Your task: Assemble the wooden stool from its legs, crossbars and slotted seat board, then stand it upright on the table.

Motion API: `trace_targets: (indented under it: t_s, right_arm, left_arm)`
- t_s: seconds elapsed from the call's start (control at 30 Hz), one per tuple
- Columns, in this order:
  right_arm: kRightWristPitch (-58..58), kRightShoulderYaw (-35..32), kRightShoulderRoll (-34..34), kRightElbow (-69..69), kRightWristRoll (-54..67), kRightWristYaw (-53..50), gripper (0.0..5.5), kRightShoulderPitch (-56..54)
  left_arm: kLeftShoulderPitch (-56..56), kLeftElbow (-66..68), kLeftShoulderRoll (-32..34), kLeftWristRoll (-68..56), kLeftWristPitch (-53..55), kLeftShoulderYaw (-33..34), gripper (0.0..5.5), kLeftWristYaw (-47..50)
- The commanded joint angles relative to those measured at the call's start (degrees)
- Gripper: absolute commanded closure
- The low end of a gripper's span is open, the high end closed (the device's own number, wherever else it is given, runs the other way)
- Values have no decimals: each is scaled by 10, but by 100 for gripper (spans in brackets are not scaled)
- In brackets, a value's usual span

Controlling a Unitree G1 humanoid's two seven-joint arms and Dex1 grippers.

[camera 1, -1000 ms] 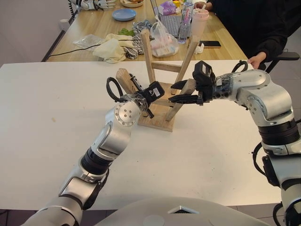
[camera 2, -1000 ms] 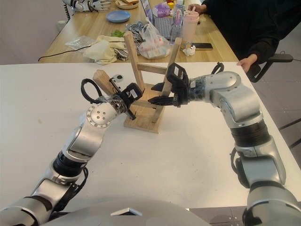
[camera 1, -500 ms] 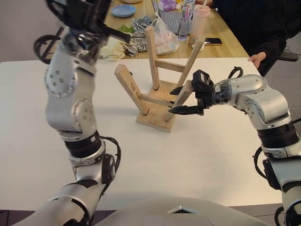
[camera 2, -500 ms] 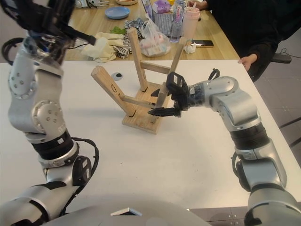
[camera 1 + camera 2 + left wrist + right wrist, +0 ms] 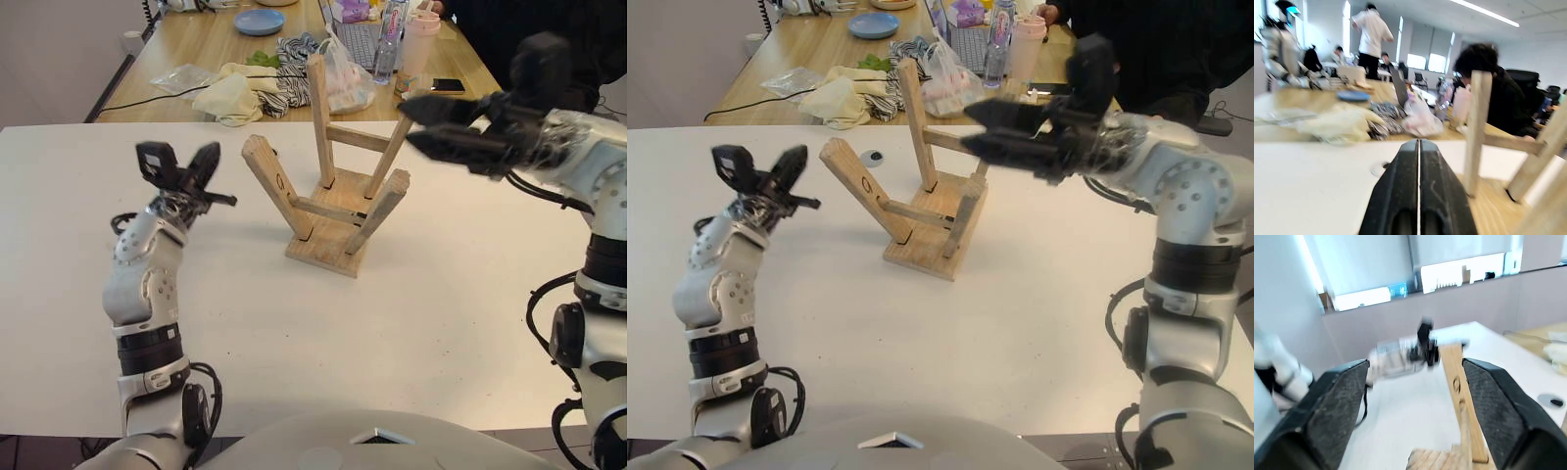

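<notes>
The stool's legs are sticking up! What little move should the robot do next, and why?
Probably lower the open right gripper to the nearest leg and grip it. The stool rests upside down on its seat board, and neither gripper touches it; the left gripper is shut, off to the side.

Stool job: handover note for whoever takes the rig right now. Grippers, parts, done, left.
Left gripper: fingers shut, empty, held over the white table to the left of the stool, clear of it.
Right gripper: fingers open, empty, raised near the far right of the stool, apparently clear of it.
Stool: upside down, seat board on the table, four legs pointing up, crossbars between them.
Done: parts look joined; how tightly the joints sit cannot be told.
Left: turn it over and stand it on its legs.
</notes>
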Motion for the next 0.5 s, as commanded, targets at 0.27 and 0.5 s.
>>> trace_targets:
  t_s: [0.27, 0.5]
  right_arm:
    - [-79, 164, 56, -216, -199, -252, 373, 241]
    - [-68, 330, 97, -249, -272, -274, 486, 187]
  left_arm:
    - [23, -84, -13, -33, 45, -85, 550, 21]
    - [-104, 100, 11, 72, 1, -157, 550, 49]
